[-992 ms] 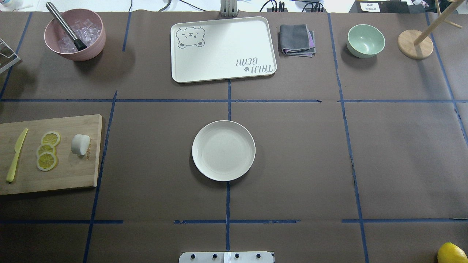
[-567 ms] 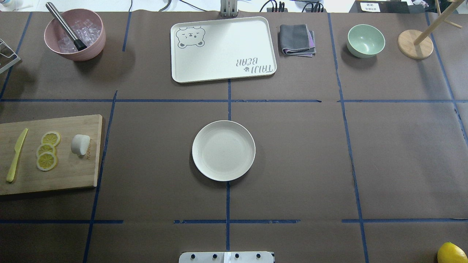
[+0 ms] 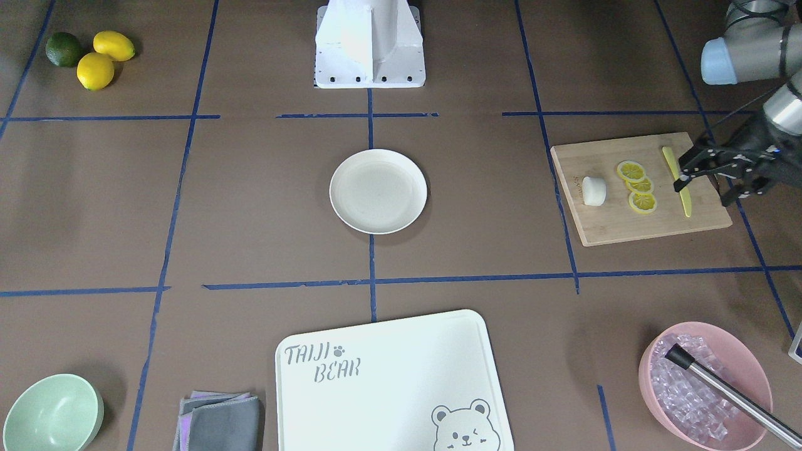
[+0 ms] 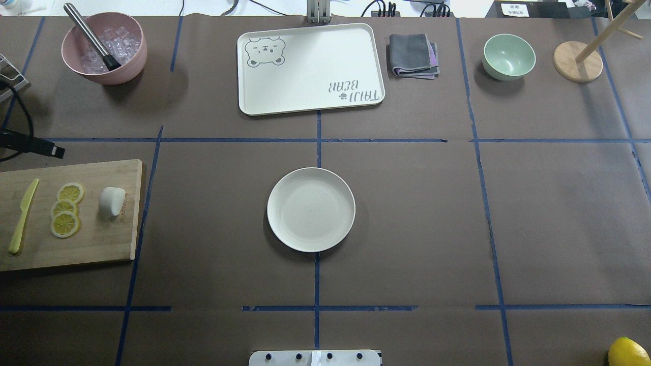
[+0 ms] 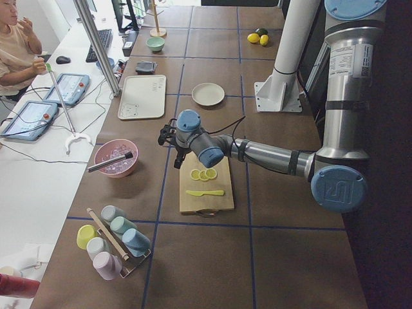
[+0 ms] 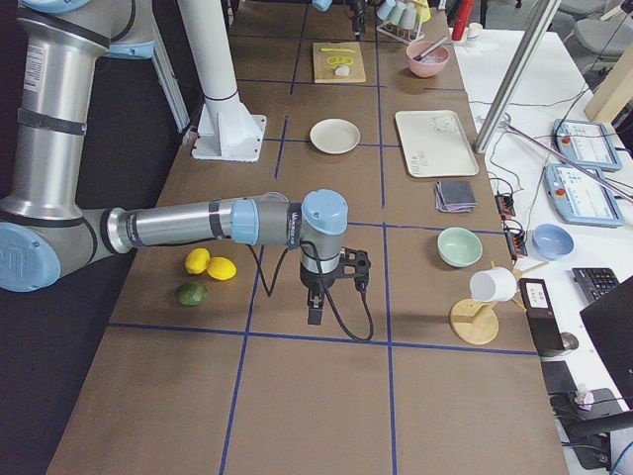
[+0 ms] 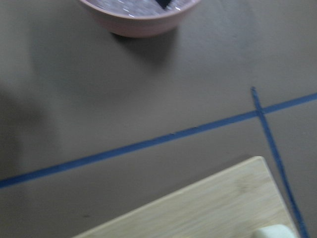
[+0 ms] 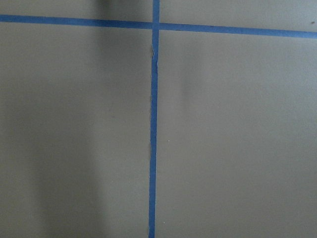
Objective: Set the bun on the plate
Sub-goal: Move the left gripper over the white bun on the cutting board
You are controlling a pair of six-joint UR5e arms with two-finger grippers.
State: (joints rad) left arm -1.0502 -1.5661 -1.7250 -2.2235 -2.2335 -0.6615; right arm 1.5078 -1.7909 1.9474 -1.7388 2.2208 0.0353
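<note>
The small white bun [image 4: 112, 201] lies on a wooden cutting board [image 4: 101, 239] at the table's left, beside lemon slices [image 4: 65, 210]. In the front-facing view the bun [image 3: 593, 190] sits left of the slices. The cream plate [image 4: 311, 209] stands bare at the table's middle, also seen as the plate [image 3: 378, 191]. My left gripper [image 3: 703, 188] hangs open over the knife end of the board, well short of the bun. Only one dark finger [image 4: 53, 150] of it shows overhead. My right gripper [image 6: 315, 302] shows only in the right side view; it is open.
A yellow knife [image 4: 23, 215] lies on the board. At the back stand a pink bowl [image 4: 104, 48] of ice with a metal tool, a bear-printed tray [image 4: 310, 68], a grey cloth [image 4: 413, 56], a green bowl [image 4: 508, 57] and a wooden stand [image 4: 578, 62]. A lemon [image 4: 628, 352] sits front right.
The left arm's finger and cable have come into the overhead view at the left edge, above the board. Bun and plate have not moved.
</note>
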